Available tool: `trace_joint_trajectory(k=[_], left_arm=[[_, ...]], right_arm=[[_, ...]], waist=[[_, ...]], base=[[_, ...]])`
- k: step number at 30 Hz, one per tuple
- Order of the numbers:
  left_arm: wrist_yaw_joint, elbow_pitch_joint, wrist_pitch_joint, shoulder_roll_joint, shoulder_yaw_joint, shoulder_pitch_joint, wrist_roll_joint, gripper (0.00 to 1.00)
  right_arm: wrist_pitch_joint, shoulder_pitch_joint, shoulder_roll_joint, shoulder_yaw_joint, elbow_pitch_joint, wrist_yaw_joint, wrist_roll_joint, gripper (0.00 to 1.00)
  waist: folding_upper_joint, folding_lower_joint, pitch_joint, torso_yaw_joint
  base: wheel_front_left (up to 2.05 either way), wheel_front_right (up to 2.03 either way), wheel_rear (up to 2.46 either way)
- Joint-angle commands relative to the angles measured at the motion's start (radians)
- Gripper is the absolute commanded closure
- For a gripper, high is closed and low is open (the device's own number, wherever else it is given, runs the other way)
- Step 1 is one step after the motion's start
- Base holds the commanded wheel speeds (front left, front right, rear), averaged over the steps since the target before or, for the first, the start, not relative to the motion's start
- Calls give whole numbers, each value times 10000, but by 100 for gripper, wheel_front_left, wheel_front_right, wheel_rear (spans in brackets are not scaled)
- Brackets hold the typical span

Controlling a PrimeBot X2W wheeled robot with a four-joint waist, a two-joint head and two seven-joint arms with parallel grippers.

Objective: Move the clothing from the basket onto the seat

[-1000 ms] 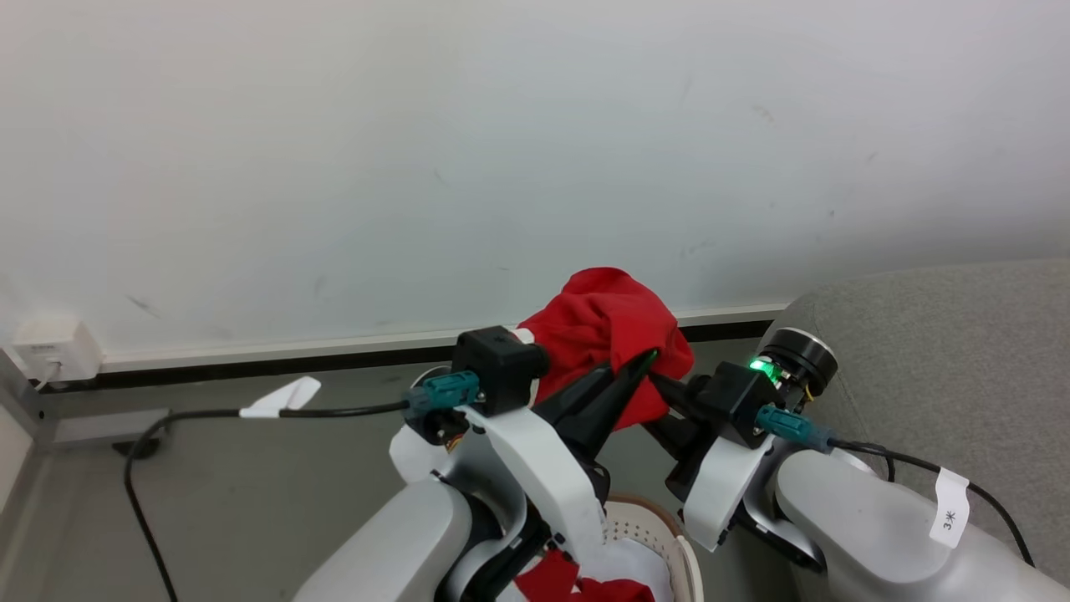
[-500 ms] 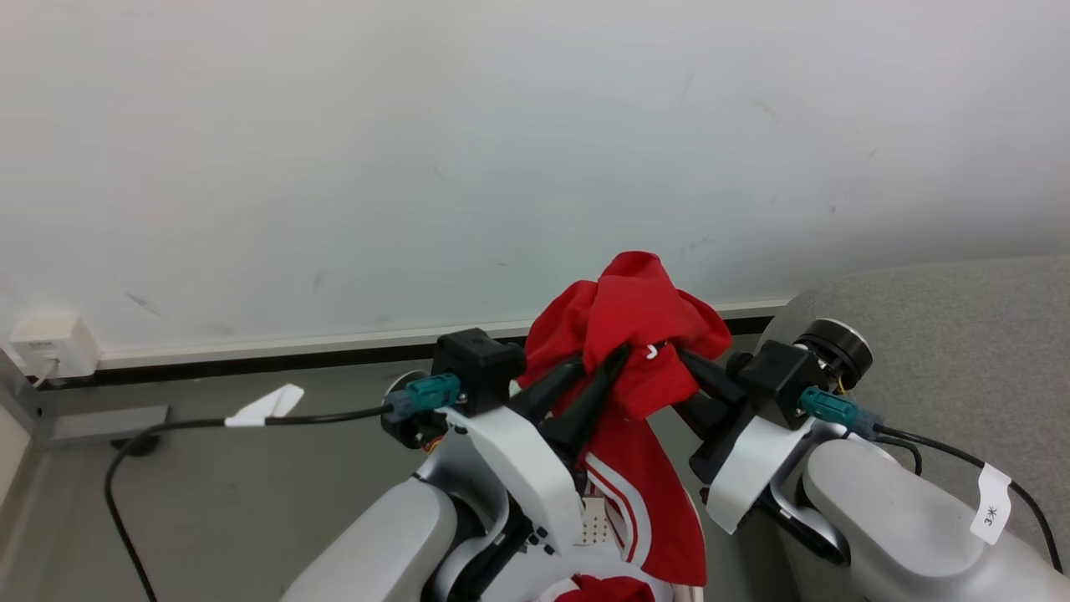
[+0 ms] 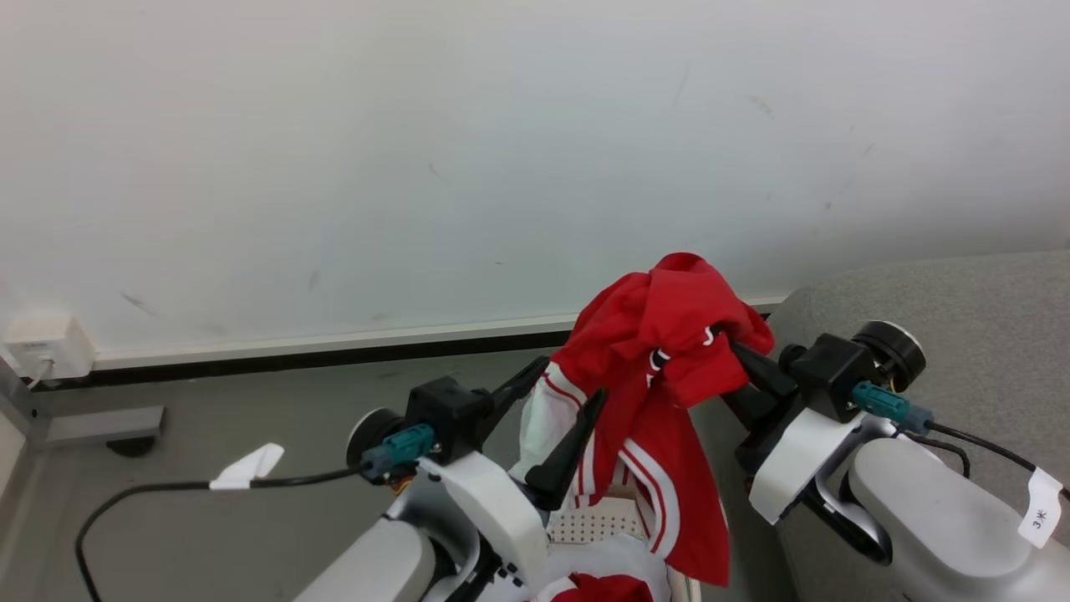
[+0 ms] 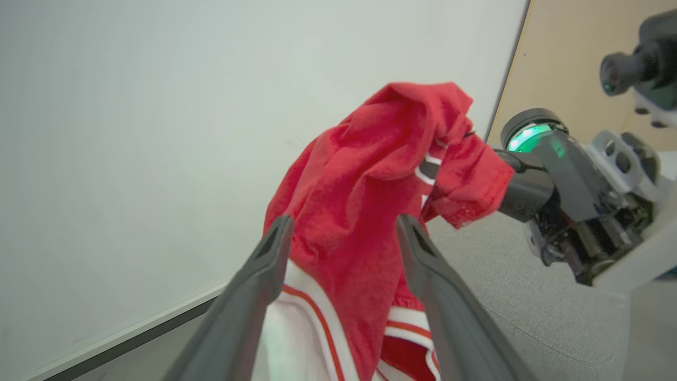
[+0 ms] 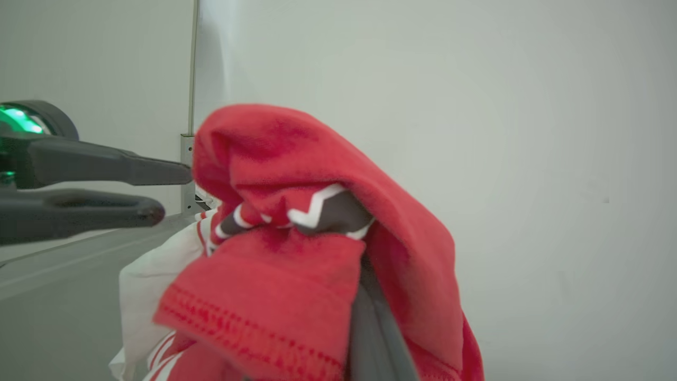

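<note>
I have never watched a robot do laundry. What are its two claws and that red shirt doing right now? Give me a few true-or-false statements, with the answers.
1. The right gripper is shut on the red garment and holds it up in the air. True.
2. The left gripper is clamped on the garment too. False: its two fingers stand wide apart, with the cloth hanging between them.
3. The garment lies spread out on the grey seat. False: it hangs from the right gripper, its lower end over the basket; the seat is off to the right.
4. The garment has white stripes near its lower edge. True.
</note>
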Motion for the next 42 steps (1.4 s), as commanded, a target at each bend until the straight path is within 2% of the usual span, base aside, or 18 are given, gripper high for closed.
trace_joint_trajectory(k=[1, 8, 12, 24, 31, 42], left_arm=[[40, 31, -91, 42, -3, 177, 94, 0], [90, 522, -786, 106, -95, 535, 270, 0], [62, 815, -1085, -42, -227, 645, 340, 0], [-34, 1242, -1428, -218, -382, 494, 267, 0], [-34, 1239, -1418, -201, -435, 414, 204, 0], [-57, 1128, -1351, -288, -579, 221, 176, 0]], right_arm=[[-37, 157, -83, -68, 4, -25, 29, 100], [-36, 269, -451, -511, -11, -25, -15, 100], [-36, 335, -650, -733, 17, -25, 17, 100], [-36, 355, -930, -1052, -13, -25, -37, 100], [-36, 371, -1015, -1187, -33, -25, -73, 100], [-36, 302, -1287, -1453, -102, -25, -132, 100]], waist=[[0, -1, -10, -1], [0, -1, -48, -87], [0, -1, -25, -172], [0, -1, 83, -537], [0, -1, 194, -1117], [0, -1, 558, -2386]], base=[[0, 0, 0], [0, 0, 0], [0, 0, 0], [0, 0, 0], [0, 0, 0], [0, 0, 0]])
